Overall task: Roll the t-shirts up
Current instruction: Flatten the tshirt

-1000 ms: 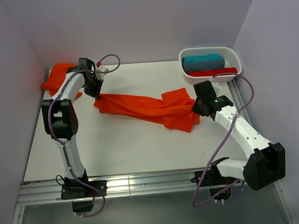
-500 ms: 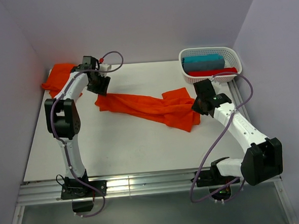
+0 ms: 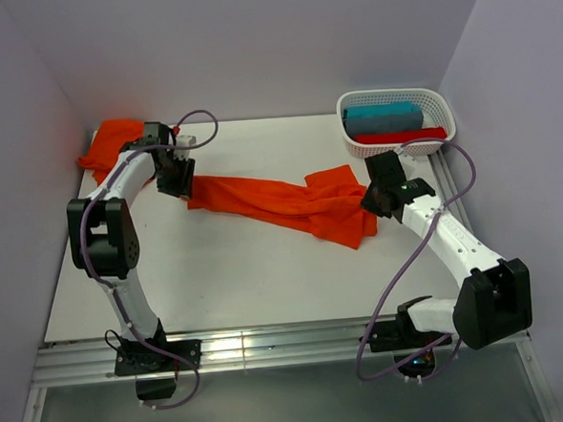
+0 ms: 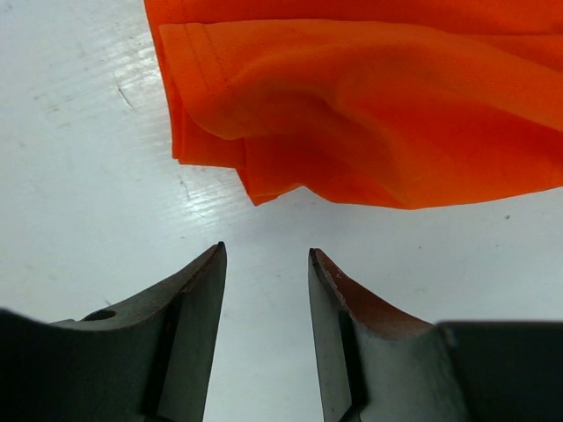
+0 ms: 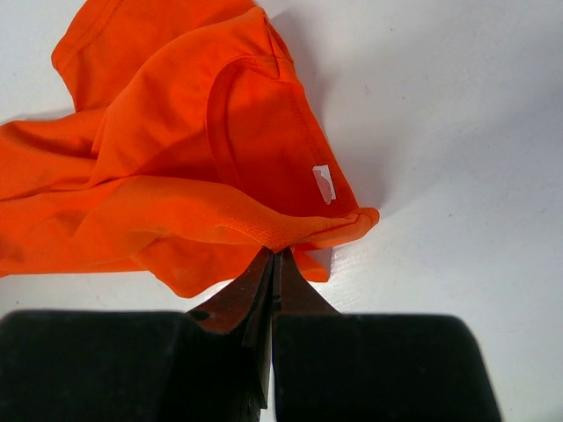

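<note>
An orange t-shirt [image 3: 281,200] lies stretched out in a long crumpled band across the table. Its collar end [image 5: 176,176], with a white label, is pinched at the hem by my shut right gripper [image 5: 277,253], which sits at the shirt's right end [image 3: 369,204]. My left gripper [image 4: 266,250] is open and holds nothing. It hovers over bare table just short of the shirt's folded left end [image 4: 369,114], at the band's left tip [image 3: 177,184]. A second orange t-shirt [image 3: 113,145] lies bunched in the back left corner.
A white lattice basket [image 3: 392,148] at the back right holds folded teal and red cloth. Walls stand close on the left, back and right. A metal rail [image 3: 271,346] runs along the near edge.
The left gripper has opened, let go of the shirt's left end and drawn back a little toward the near edge. The right gripper stays shut on the collar end, almost still.
</note>
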Controlling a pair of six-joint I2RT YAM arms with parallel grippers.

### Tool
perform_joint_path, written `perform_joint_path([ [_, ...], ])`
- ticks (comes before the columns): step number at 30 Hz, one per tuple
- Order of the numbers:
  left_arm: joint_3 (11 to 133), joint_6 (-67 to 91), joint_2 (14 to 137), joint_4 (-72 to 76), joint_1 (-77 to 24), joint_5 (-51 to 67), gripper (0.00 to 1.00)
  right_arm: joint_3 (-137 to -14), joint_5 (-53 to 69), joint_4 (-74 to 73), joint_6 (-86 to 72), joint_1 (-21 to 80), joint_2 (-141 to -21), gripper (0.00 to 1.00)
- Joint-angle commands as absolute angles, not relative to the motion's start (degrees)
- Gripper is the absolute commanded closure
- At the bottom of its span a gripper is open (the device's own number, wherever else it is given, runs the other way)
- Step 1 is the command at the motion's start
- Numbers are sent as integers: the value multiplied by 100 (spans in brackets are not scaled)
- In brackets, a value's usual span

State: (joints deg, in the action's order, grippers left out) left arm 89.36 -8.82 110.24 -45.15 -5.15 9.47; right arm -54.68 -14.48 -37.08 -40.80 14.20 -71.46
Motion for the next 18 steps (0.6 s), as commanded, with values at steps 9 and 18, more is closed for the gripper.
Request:
perform_joint_path([
  [9,9219,-202,11487,-4166,-448,1362,54,-5388,-1424,-3480,-4025,1371,-7137,100],
  [18,9167,-123,11707,-4061,-422,1353,55,-5370,-1433,-3472,-3990,1371,-7128,100],
])
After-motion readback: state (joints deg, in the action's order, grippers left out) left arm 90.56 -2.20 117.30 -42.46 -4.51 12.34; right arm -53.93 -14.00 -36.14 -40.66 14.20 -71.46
